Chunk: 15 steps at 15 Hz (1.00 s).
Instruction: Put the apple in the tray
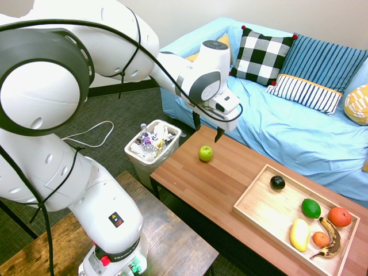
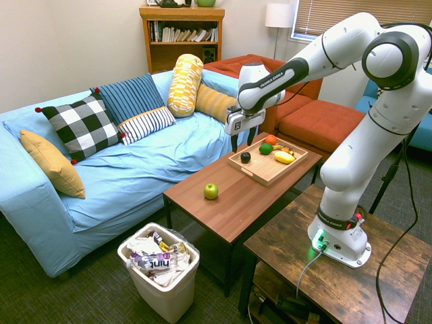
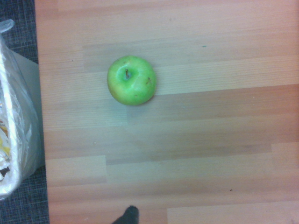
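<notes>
While the hand [image 1: 207, 131] hangs open and empty above the bench [image 1: 218, 184], the apple [image 1: 205, 153] sits just below, apart from it.

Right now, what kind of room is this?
Most likely a living room: a sofa draped in blue with cushions, a bookshelf and a low wooden coffee table.
</notes>
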Tool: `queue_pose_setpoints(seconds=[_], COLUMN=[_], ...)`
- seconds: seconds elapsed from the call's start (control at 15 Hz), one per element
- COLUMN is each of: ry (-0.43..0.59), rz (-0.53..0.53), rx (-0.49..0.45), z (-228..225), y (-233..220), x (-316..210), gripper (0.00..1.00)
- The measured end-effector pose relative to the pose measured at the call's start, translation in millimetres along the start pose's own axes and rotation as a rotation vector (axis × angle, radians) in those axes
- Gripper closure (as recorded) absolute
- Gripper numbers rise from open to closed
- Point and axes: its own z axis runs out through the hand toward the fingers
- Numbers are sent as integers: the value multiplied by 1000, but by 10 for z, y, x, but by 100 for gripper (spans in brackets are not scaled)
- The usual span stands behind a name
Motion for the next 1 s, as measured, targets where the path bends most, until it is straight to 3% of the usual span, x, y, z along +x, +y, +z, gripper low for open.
queue_pose_setpoints(seconds=[0.33,1.0], ry=[0,-17], rz=[12,85], rx=[15,-36], z=[162,1472], y=[-182,-1140], x=[20,213], gripper=[0,0])
